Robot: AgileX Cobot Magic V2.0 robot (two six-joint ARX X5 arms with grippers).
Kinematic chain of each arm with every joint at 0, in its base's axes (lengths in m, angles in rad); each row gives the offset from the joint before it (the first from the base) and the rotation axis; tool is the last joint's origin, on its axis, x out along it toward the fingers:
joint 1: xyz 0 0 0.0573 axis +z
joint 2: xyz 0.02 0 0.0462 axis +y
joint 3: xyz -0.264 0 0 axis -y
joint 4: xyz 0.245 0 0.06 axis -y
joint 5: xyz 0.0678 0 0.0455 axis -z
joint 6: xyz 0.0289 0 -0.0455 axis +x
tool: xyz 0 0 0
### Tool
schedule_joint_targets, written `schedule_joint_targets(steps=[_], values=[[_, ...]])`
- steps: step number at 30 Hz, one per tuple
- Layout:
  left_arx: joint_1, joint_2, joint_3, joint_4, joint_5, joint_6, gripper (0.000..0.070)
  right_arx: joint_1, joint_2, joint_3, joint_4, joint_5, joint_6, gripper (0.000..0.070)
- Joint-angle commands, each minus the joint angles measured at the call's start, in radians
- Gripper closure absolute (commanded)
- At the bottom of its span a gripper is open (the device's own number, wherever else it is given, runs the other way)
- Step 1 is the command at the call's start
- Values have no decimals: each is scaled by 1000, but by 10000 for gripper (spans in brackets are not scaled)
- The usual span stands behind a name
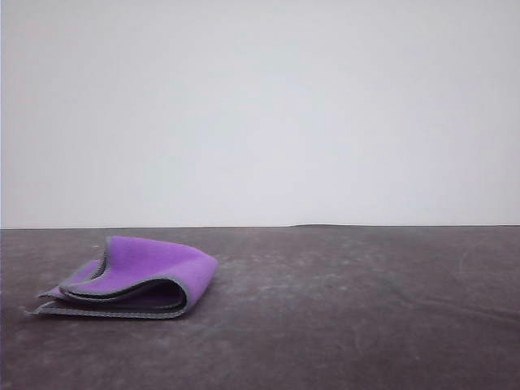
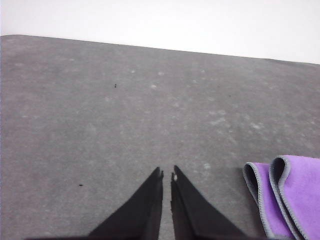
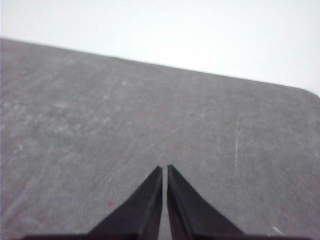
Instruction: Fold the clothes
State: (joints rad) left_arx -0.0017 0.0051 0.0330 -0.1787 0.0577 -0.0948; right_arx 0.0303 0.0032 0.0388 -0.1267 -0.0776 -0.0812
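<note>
1. The cloth (image 1: 134,280) lies on the bench (image 1: 341,309) toward the 8 o'clock part of the front view, already doubled over with the purple face outward and the grey hem running along its near edges. The layers do not lie flat: the upper flap bulges and a gap shows under it at the near edge.

2. That springy bulge is the main risk, in my judgement. Left unpressed, the top layer could slide or roll open, and the fold would come undone.

3. The left hand (image 2: 167,172) is closed, its dark fingertips nearly meeting with nothing between them, and it sits just beside the cloth (image 2: 285,195), which lies at about 3 o'clock from the tips in the left wrist view. A sweep toward that side with the hand closed could nudge the stacked hems and skew them.

4. The right hand (image 3: 164,169) is likewise closed and empty, over bare bench well apart from the cloth. If another fold is wanted, both hands must open first; a pinch that catches only the top layer would peel it off.
</note>
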Motion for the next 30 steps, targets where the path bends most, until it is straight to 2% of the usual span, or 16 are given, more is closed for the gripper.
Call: schedule_joint_targets(steps=[1,9,30], values=[[2,-1,-19,-8,-1,-1,683,-3,0,-26,32,3,40,689],[2,-1,-19,-8,-1,-1,683,-23,0,-27,-55,27,69,689],[2,-1,-19,-8,-1,-1,683,-22,0,-27,-28,37,81,690]])
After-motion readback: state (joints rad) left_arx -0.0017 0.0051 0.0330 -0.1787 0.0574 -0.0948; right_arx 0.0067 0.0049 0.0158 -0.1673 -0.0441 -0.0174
